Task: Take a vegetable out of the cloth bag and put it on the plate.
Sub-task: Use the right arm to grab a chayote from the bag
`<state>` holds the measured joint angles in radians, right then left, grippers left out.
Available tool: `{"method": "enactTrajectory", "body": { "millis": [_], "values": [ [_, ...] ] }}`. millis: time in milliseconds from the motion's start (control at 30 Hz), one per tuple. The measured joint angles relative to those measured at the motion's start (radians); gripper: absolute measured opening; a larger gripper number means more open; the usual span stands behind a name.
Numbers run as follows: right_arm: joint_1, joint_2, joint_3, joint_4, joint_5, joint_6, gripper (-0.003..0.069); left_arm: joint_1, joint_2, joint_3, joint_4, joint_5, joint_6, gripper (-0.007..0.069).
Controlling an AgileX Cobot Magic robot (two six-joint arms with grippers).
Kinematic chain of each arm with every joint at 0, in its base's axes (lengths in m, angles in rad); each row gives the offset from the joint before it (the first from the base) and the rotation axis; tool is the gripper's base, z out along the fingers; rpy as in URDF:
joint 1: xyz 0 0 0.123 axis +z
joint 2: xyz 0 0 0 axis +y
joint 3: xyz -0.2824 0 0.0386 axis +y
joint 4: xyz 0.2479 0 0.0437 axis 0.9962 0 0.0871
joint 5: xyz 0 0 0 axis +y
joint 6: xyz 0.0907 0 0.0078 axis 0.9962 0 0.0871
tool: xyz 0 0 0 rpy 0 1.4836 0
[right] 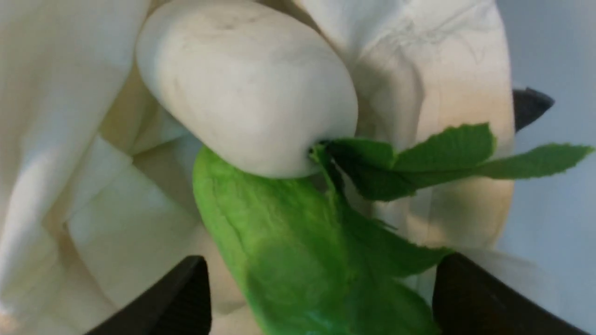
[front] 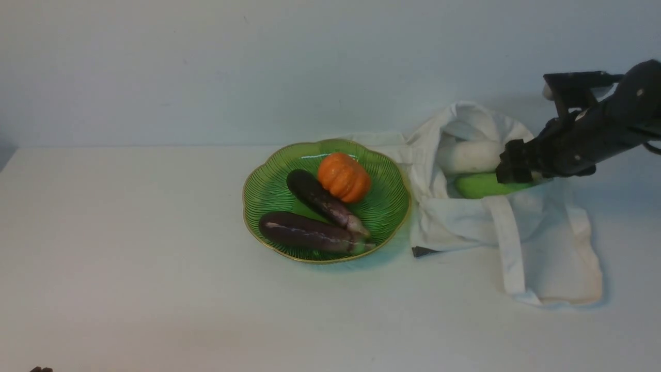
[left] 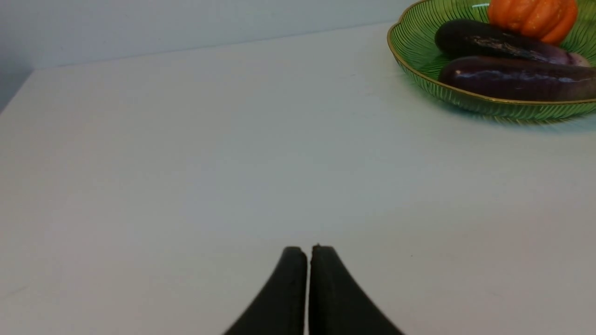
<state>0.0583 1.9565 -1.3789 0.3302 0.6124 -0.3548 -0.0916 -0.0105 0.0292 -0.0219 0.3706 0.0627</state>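
Plate (front view): green glass plate [front: 258, 196] sits mid-table [front: 129, 258], carrying an orange pumpkin [front: 343, 176] and two purple eggplants [front: 304, 232].
Cloth bag (front view): off-white cloth bag [front: 547, 248] lies just right of the plate, mouth gaping.
Green vegetable (front view): green vegetable [front: 477, 185] lies inside the bag's mouth, touching a white radish [front: 470, 156] behind it.
Right gripper (front view): right gripper [front: 516, 165] reaches into the bag at the green vegetable's right end.
Left gripper (left wrist view): left gripper [left: 307, 251] has its jaws pressed together on nothing, low over bare table; the plate [left: 409, 42] is well apart.
Right gripper (right wrist view): right gripper [right: 321, 259] has its jaws spread wide, straddling the green vegetable [right: 288, 242] without clamping it.
Radish (right wrist view): white radish [right: 247, 83] rests on the green vegetable, its leaves [right: 442, 153] draped across, cloth bag [right: 70, 93] around both.
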Motion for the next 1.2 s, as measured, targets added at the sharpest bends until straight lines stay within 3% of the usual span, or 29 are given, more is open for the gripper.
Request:
{"method": "enactTrajectory", "body": {
  "millis": [300, 500, 867, 1200],
  "values": [
    [0.0, 0.057, 0.0, 0.0, -0.019, -0.012, 0.0582, 0.0, 0.0, 0.0, 0.0, 0.0, 0.0, -0.0005],
    [0.0, 0.056, -0.001, 0.0, -0.004, -0.028, 0.0435, 0.0, 0.0, 0.0, 0.0, 0.0, 0.0, -0.0005],
    [0.0, -0.063, -0.001, -0.025, 0.117, -0.028, 0.0437, 0.0, 0.0, 0.0, 0.0, 0.0, 0.0, -0.0005],
    [0.0, -0.268, -0.001, -0.129, 0.265, 0.054, 0.0437, 0.0, 0.0, 0.0, 0.0, 0.0, 0.0, -0.0005]
  ]
}}
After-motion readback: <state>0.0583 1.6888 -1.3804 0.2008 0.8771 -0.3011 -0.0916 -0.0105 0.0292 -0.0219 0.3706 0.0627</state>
